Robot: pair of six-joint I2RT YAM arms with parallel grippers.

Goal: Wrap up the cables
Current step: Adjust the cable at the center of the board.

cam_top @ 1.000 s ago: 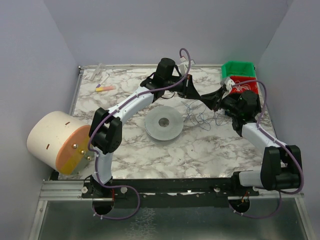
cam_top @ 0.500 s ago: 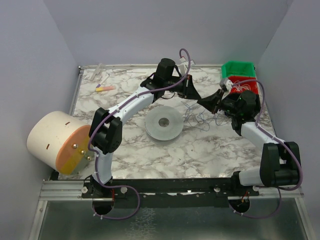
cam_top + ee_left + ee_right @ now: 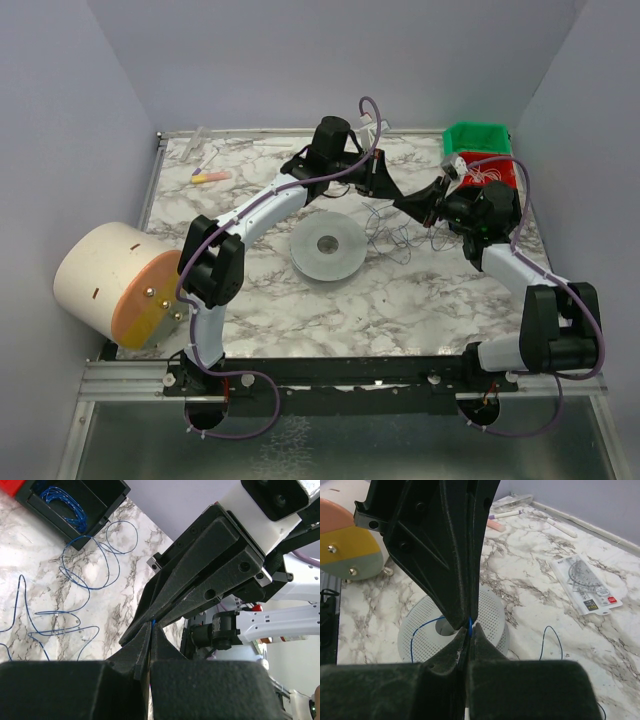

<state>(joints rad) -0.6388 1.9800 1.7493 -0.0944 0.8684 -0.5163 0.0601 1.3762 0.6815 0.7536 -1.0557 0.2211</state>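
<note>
Left end effector (image 3: pixel 392 196) and right end effector (image 3: pixel 406 205) meet tip to tip over the far middle of the table (image 3: pixel 260 300), just beyond the disc (image 3: pixel 327 246). Both are narrow, jaws pressed together, each pinching the same short bit of cable (image 3: pixel 470 624), which shows blue up close at the meeting point. In the left wrist view that bit stands roughly upright between the two sets of tips. From the pinch, one strand arcs down toward the disc (seen from the right wrist). The rest of the cable lies slack on the marble below and to the right of the tips, in loose loops and squiggles with no single heading. In the top view the tangle's long axis runs roughly left to right, from near the disc's right edge toward the right arm. Some loops reach toward a black bin (image 3: pixel 75 502) holding a coil of blue wire. Red bin (image 3: pixel 490 172) and green bin (image 3: pixel 476 138) sit at the far right corner.
</note>
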